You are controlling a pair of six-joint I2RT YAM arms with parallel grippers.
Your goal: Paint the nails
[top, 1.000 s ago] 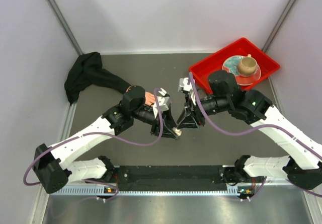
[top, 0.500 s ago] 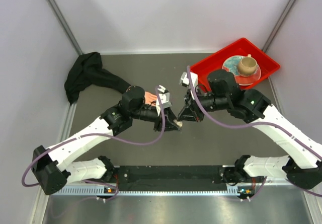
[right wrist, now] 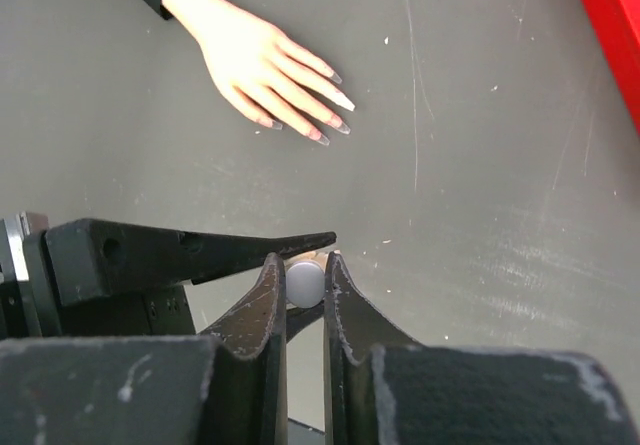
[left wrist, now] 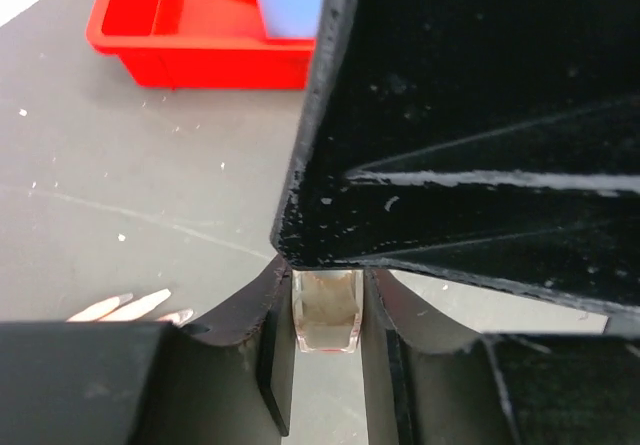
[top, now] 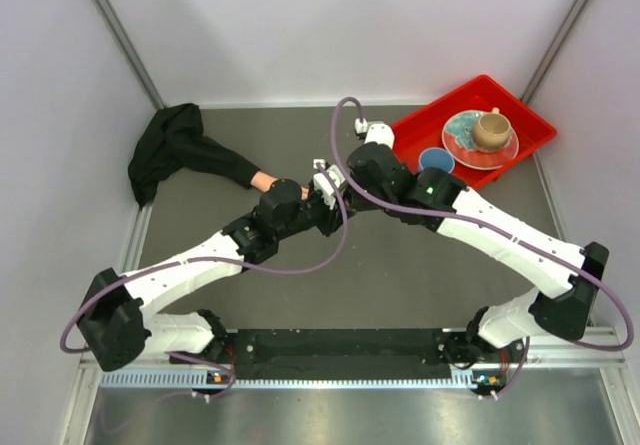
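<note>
Pink-beige and flat on the grey table (right wrist: 480, 165), the mannequin hand (right wrist: 258, 63) lies palm down with its fingers spread. Its pale greyish nails (right wrist: 322, 137) show at the fingertips, and a black sleeve (top: 180, 150) runs from its wrist. Near those fingertips, but apart from the hand, the two pincers stand tip to tip.

The left pincer (left wrist: 325, 290) is narrowed onto a small tan glass bottle (left wrist: 326, 317), with both fingers pressed against its sides. The right pincer (right wrist: 302, 267) is closed almost fully at the bottle's white cap (right wrist: 305, 283).

Only the right wrist view shows the whole hand, its nails and the cap. The left wrist view catches just a few fingertips at its lower left, yet it shows the bottle's body, which the right wrist view hides. From above, the arms cover the bottle and most of the hand.

A red tray (left wrist: 190, 50) holding a blue cup (left wrist: 290, 5) sits well apart from the hand, beyond the pincers.
</note>
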